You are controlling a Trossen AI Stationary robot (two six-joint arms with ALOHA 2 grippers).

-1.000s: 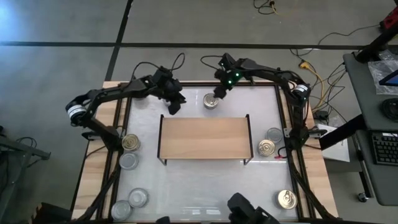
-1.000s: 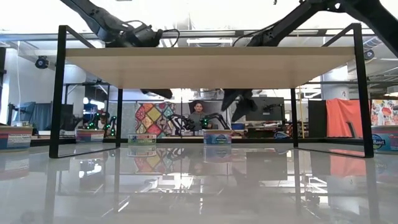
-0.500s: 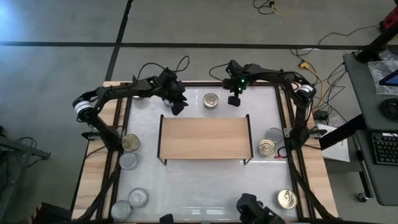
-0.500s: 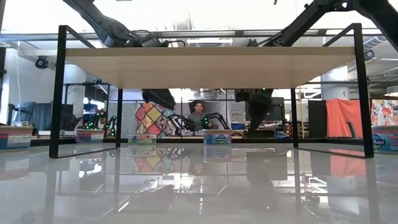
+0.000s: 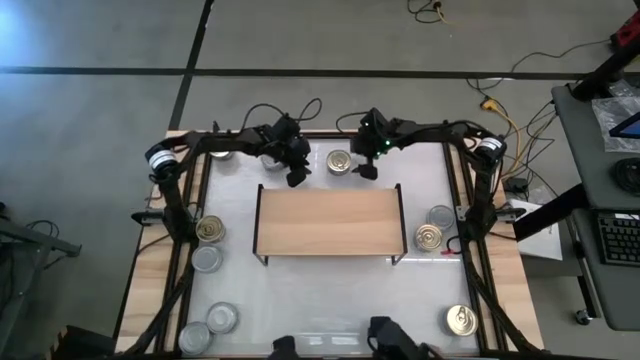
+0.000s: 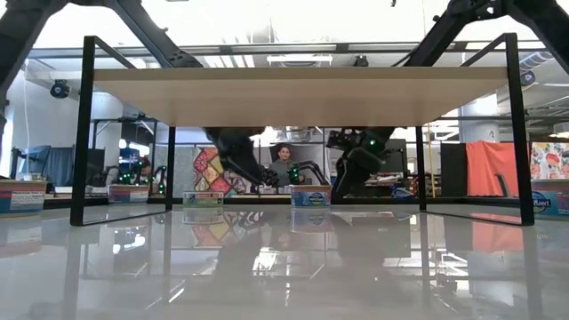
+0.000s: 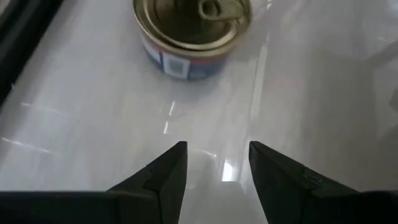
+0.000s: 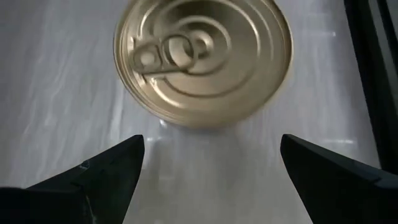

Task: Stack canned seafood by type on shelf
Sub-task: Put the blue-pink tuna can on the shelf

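A gold-topped can of seafood (image 5: 340, 161) stands on the white tabletop just beyond the far edge of the light-wood shelf (image 5: 330, 220), whose top is bare. My left gripper (image 5: 297, 177) hangs low on the can's left, open, with the can (image 7: 193, 31) ahead of its fingertips (image 7: 217, 155). On the can's right, my right gripper (image 5: 366, 170) is low and wide open. The can's ribbed pull-tab top (image 8: 202, 59) sits just ahead of its fingers (image 8: 211, 155). In the low view, both grippers (image 6: 258, 178) (image 6: 342, 182) flank the can (image 6: 310, 196) behind the shelf.
More cans stand along the table's sides: gold (image 5: 210, 229) and silver (image 5: 206, 259) on the left, two (image 5: 222, 318) (image 5: 194, 337) near the front left, silver (image 5: 440, 216) and gold (image 5: 429, 237) on the right, and one (image 5: 461, 320) at front right. The shelf's black legs (image 6: 82, 133) stand nearby.
Both grippers have come down toward the tabletop behind the shelf. My left gripper has moved toward the table's right, closer to the gold can. My right gripper has rolled about its pointing line and come down on the can's right side.
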